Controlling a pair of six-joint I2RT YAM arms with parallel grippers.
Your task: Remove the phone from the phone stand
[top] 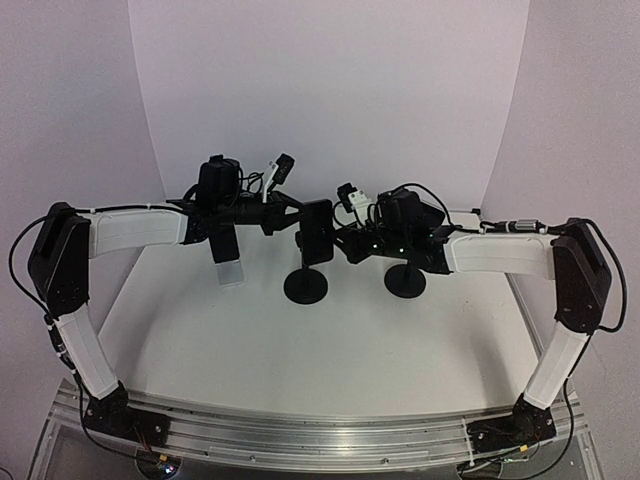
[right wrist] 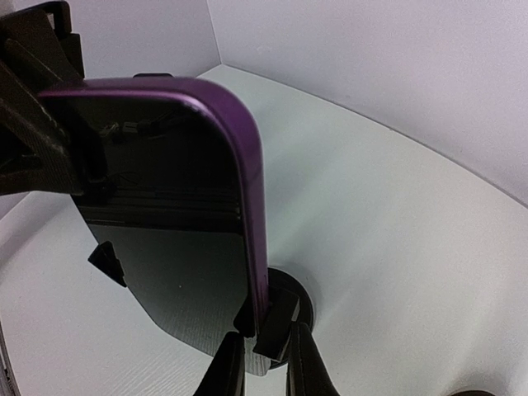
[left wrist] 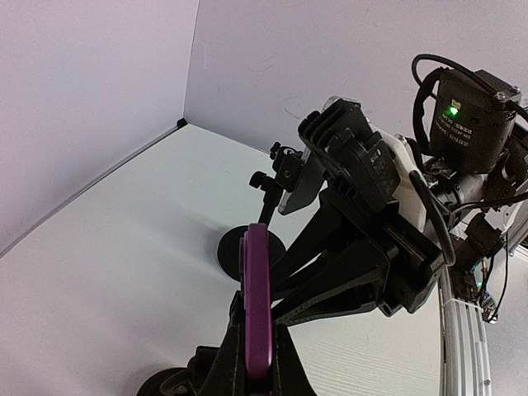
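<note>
The phone (top: pixel 318 232), in a purple case with a dark screen, stands upright in the clamp of the black phone stand (top: pixel 305 286) at the table's middle. My left gripper (top: pixel 304 215) reaches in from the left and is shut on the phone's upper part; the left wrist view shows the purple edge (left wrist: pixel 257 305) pinched between both fingers (left wrist: pixel 223 363). My right gripper (top: pixel 348 245) comes from the right. In the right wrist view the phone (right wrist: pixel 165 206) fills the left, and my right gripper (right wrist: pixel 264 351) is closing around the stand's clamp (right wrist: pixel 278 323) at the phone's lower edge.
A second black stand (top: pixel 405 282), holding another phone, stands just right of the first, under the right arm; it also shows in the left wrist view (left wrist: pixel 289 177). White walls close off the back and sides. A pale tag (top: pixel 230 272) hangs under the left wrist.
</note>
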